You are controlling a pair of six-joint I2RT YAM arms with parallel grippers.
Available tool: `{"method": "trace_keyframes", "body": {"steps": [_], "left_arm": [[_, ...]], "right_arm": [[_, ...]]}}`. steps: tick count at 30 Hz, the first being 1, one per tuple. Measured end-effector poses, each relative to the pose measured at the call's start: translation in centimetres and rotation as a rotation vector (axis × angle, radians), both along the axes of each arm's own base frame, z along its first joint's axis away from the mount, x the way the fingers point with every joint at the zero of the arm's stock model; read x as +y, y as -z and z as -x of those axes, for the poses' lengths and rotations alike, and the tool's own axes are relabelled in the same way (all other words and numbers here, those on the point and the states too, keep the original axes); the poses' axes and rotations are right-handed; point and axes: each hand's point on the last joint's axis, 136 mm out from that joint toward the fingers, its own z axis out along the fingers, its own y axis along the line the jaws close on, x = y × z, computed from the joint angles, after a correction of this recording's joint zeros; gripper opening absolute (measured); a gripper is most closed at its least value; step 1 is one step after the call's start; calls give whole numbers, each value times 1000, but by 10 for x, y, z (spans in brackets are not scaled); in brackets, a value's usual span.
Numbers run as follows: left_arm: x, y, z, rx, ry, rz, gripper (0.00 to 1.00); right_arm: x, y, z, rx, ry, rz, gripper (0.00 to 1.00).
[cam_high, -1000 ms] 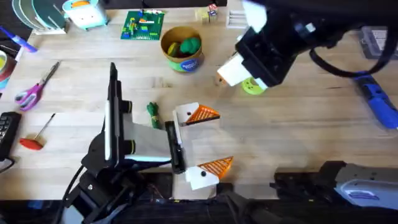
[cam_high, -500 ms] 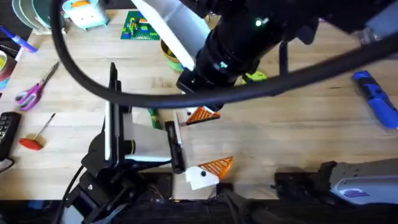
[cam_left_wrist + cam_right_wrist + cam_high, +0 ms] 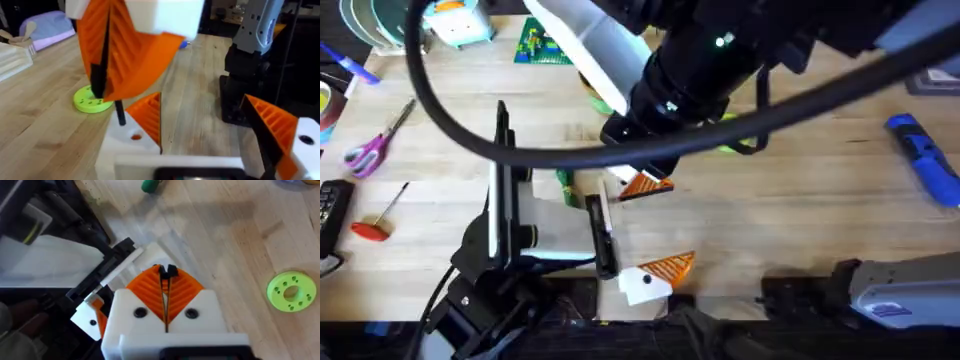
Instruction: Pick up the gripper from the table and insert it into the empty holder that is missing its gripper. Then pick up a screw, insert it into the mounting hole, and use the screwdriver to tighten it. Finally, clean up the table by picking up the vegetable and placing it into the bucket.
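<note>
My right gripper (image 3: pixel 165 275) is shut on a small black screw (image 3: pixel 120 107), which hangs tip-down. It hovers just over the white holder (image 3: pixel 131 145) on my left arm, close to a small hole. The orange ribbed gripper tip (image 3: pixel 645 185) sits in that holder. My left gripper (image 3: pixel 655 228) lies open on the table with nothing between its fingers. The blue screwdriver (image 3: pixel 925 165) lies at the far right. The dark-green vegetable (image 3: pixel 563 180) lies beside the left arm. The right arm (image 3: pixel 720 60) hides most of the bucket.
A lime-green disc (image 3: pixel 290 291) lies on the wood beyond the holder. Scissors (image 3: pixel 370 145) and a red-handled screwdriver (image 3: pixel 378 218) lie at the left. A green brick plate (image 3: pixel 542 45) sits at the back. The right arm's base (image 3: pixel 880 295) is at the lower right.
My right arm has swung from the back right across the middle and come down over the left gripper's finger. The left arm has stayed still.
</note>
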Motion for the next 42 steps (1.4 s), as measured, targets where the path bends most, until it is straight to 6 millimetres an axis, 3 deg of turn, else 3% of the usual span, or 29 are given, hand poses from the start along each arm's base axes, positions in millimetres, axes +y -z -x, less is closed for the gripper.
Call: {"method": "trace_keyframes", "body": {"steps": [15,42], "left_arm": [[0,0,0,0,0,0,993],[0,0,0,3,3,0,994]], "right_arm": [[-5,5,8,55,24,25,7],[6,12,9,76,41,26,7]]}}
